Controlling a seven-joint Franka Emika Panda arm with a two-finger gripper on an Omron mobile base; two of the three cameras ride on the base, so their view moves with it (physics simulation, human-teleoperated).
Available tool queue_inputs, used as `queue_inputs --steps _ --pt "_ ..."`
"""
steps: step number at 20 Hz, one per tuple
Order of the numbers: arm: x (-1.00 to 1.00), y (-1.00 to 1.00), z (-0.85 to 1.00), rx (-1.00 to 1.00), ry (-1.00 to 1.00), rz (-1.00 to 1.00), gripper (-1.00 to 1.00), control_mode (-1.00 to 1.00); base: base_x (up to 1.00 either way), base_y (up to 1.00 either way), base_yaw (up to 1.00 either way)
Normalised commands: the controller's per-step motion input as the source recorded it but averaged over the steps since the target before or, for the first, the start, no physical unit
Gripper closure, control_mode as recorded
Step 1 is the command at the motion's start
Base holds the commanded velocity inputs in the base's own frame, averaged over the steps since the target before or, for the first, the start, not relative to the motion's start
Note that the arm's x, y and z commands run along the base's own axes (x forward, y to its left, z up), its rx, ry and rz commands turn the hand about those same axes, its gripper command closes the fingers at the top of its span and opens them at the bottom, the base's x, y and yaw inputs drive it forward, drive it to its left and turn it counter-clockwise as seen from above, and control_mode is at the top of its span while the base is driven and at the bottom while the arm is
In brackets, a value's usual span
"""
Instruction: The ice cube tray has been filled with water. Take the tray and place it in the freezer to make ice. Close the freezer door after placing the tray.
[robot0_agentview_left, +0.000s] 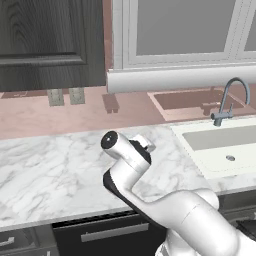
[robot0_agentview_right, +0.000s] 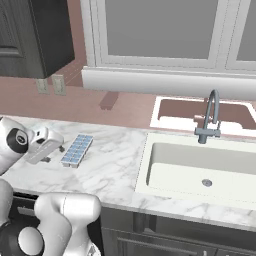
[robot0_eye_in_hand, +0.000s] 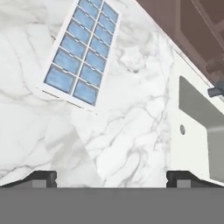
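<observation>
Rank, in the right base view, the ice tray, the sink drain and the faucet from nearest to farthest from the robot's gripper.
From the open gripper at the left:
1. Ice tray, on the counter just beside it to its right.
2. Sink drain, in the basin far to the right.
3. Faucet, behind the basin. It is about as far as the drain; too close to call.

Marble counter (robot0_agentview_right: 112, 167) (tray (robot0_agentview_right: 77, 149) atop)

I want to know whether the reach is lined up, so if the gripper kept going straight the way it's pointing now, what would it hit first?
Most likely bare marble counter. The open gripper points down at the countertop, and the ice cube tray lies beyond that line and off to one side, untouched. Depth is hard to judge, but the tray looks off the path.
</observation>
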Motion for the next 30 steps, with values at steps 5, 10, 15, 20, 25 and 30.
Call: queue_inputs --steps 5,10,15,20,25,30 --pt "0.16 0.14 -0.36 0.0 0.13 0.07 -1.0 -1.0 0.0 0.0 0.0" --pt "0.01 0.26 -0.33 -0.03 0.05 0.07 -1.0 -1.0 0.0 0.0 0.0" --pt "0.0 0.22 -0.31 -0.08 0.0 0.06 -1.0 -1.0 0.0 0.0 0.0" --pt "0.0 0.01 -0.2 -0.07 0.0 0.04 -1.0 -1.0 0.0 0.0 0.0" --pt "0.09 0.0 -0.17 -0.05 0.0 0.04 -1.0 -1.0 0.0 0.0 0.0" --pt "0.07 -0.02 -0.03 -0.04 0.0 0.04 -1.0 -1.0 0.0 0.0 0.0"
